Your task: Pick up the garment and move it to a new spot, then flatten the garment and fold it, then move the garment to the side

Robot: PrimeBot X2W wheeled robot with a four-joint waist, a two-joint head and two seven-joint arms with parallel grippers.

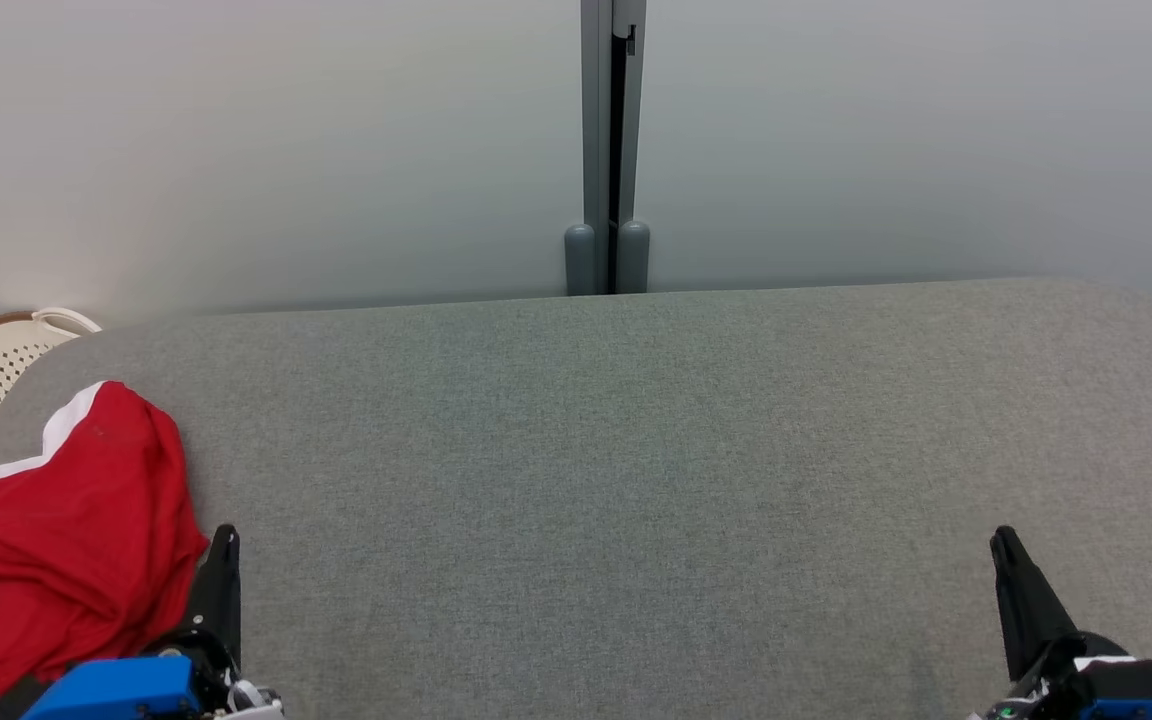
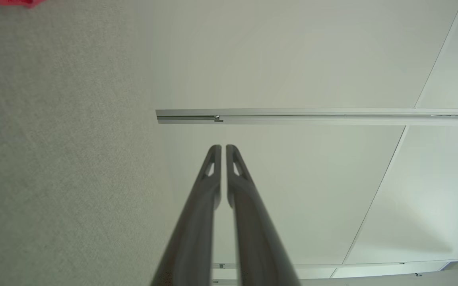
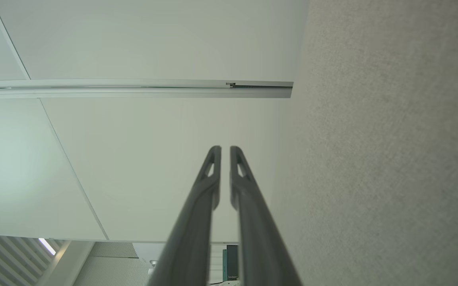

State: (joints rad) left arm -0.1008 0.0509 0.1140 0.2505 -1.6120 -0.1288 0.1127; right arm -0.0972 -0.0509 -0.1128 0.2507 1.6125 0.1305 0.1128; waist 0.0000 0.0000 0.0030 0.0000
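The left gripper is pointing toward the pale wall, its two dark fingers lying close together with a thin slit between them and nothing in them; the grey fabric surface is running down the left side; a sliver of the red garment is peeking in at the top left corner; a grey rail is crossing the wall above the fingertips.

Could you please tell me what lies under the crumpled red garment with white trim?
The grey fabric-covered table shows beside the crumpled red garment, which rests on its left end. Anything beneath the folds is covered.
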